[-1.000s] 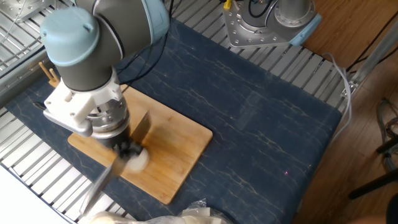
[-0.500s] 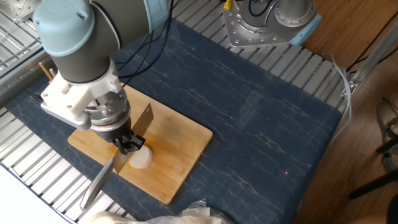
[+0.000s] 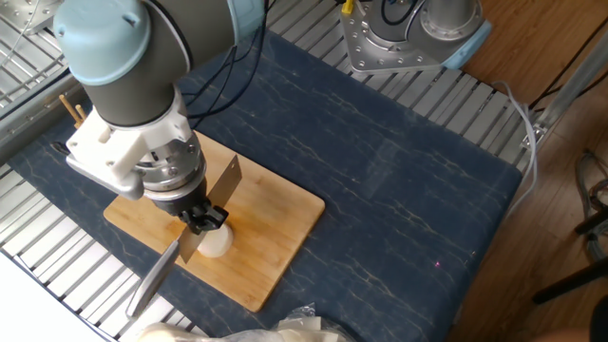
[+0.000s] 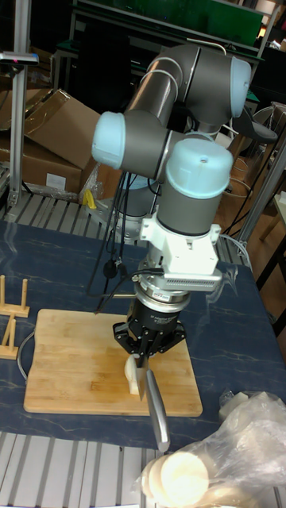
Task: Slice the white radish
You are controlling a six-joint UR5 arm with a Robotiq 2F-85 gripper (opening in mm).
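Note:
The white radish point(image 3: 216, 243) is a small cream-white chunk on the wooden board point(image 3: 280, 214), near the board's front edge. In the tall fixed view the white radish point(image 4: 133, 375) stands upright on the board point(image 4: 71, 357). My gripper point(image 3: 200, 219) hangs just above and left of it, shut on a knife point(image 3: 226, 182). The flat blade angles up behind the gripper, and the long grey end point(image 3: 152, 277) points down past the board's front edge. In the tall fixed view the gripper point(image 4: 146, 349) is directly over the radish, with the knife point(image 4: 157, 409) beside it.
A small wooden rack point(image 3: 74, 109) stands at the board's left end. A clear plastic bag point(image 4: 210, 456) with pale round pieces lies at the table's front edge. The arm's base point(image 3: 408, 38) sits at the back, on the grey metal slats beyond the blue mat point(image 3: 399, 180).
A second ago the gripper was low over the radish and blurred. It has since lifted and shifted slightly right, and the blade now tilts more upright. The radish has stayed put.

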